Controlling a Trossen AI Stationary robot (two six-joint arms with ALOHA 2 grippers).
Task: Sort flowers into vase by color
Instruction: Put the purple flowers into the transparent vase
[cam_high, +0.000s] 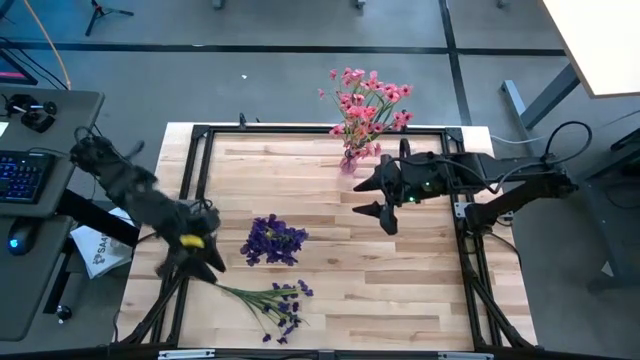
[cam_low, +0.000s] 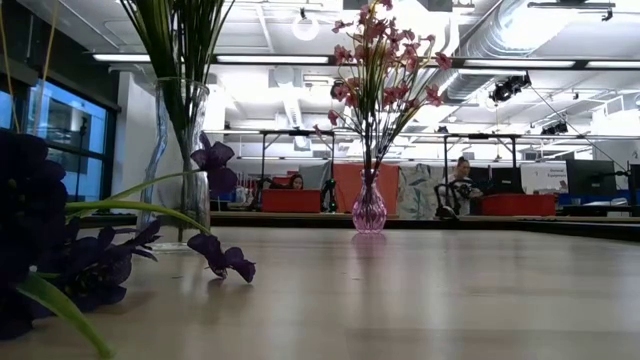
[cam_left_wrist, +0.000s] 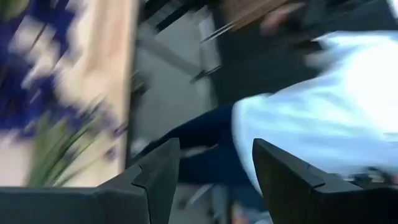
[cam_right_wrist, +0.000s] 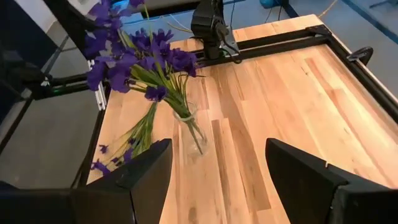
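At the table's left edge the left gripper (cam_high: 195, 255) hangs above the wood, its fingers spread with nothing between them, as the left wrist view shows. Just beside it, toward the front edge, one loose purple sprig (cam_high: 268, 299) lies flat, stem pointing toward that gripper and blossoms fanned away. Near it, toward the table's middle, a clear glass vase (cam_right_wrist: 188, 134) already holds a bunch of purple flowers (cam_high: 273, 240). Farther right, at the back edge, the pink vase (cam_low: 369, 212) stands upright with the pink flowers (cam_high: 367, 105) in it. Right of that, the right gripper (cam_high: 385, 195) hovers over the boards, fingers wide apart and holding nothing. The loose sprig is probably very light, with a thin, springy stem and soft blossoms that would crush or snag; the sensible hold is on the bare stem, clear of the blossoms. Lying flat on wood, the stem may slip or roll under closing fingers.
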